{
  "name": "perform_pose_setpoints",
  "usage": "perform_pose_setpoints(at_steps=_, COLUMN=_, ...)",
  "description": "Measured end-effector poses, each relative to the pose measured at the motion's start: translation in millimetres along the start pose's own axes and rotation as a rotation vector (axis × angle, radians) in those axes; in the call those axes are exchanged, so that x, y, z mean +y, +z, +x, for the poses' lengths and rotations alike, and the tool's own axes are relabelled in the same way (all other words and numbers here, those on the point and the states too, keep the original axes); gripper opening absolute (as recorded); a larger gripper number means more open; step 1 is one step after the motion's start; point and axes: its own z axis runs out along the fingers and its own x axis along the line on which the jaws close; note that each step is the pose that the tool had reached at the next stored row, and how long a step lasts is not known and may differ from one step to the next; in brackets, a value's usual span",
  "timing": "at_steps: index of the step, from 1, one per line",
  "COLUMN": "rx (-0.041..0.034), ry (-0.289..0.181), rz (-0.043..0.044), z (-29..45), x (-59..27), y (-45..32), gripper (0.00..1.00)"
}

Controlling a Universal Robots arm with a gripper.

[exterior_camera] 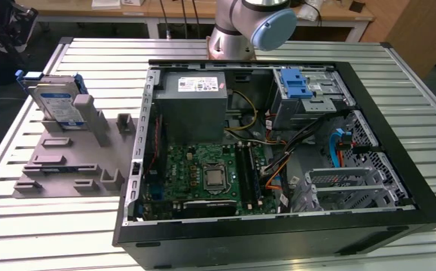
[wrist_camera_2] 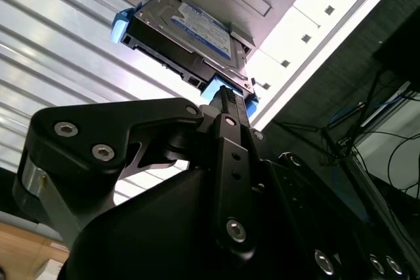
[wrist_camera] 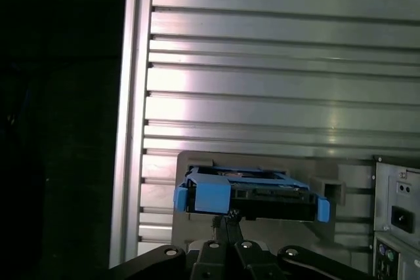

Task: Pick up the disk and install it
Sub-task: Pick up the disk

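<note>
Your end effector (wrist_camera: 229,215) is pinched narrow, empty. Just beyond it the disk (wrist_camera: 257,196) stands edge-up in a grey holder (exterior_camera: 73,165), presenting a grip.

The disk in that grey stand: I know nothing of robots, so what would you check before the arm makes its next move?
1. Disk standing upright in the grey stand: ok.
2. Gripper lined up with the disk in both wrist views: not ok, the fingers are off toward one end of it.
3. Gripper open to take the disk: not ok, the fingers look shut together.
4. Disk grasped: not ok, nothing grips it in the exterior view.
5. Computer case open, with its inside exposed: ok.
6. Drive cage with the blue latch free to receive the disk: cannot tell.
</note>
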Motion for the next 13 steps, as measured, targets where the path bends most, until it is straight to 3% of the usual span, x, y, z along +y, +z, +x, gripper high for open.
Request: perform_pose_setpoints(at_steps=13, rx=0.0019, ry=-0.042, rz=-0.0002, z=0.4, x=0.0, y=0.0, gripper=0.11)
